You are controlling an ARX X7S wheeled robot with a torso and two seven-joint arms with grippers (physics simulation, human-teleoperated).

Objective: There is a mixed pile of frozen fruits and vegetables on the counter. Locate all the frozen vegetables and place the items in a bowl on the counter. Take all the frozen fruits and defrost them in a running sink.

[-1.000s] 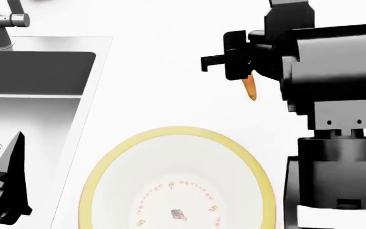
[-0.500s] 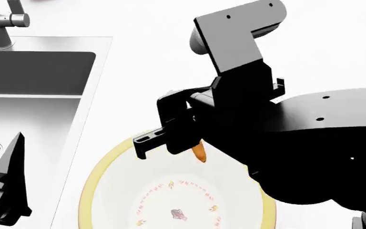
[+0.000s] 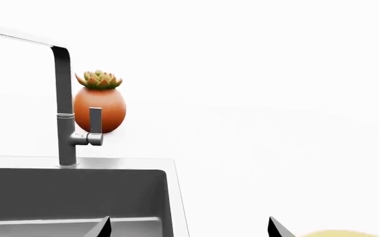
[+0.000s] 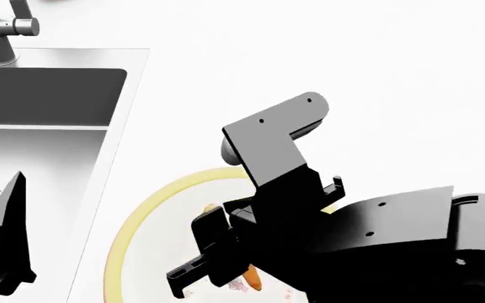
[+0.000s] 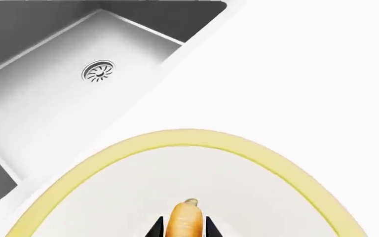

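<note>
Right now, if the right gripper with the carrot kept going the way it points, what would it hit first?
Probably the bowl: the right gripper points down over its white inside, the carrot leading, though depth is unclear.

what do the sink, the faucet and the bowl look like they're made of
Sink: brushed steel by the look, grey with soft sheen and a slotted metal drain.
Faucet: grey metal, satin finish, with square edges.
Bowl: probably glazed ceramic, smooth white inside with a pale yellow rim; a render, so plastic can't be ruled out.
</note>
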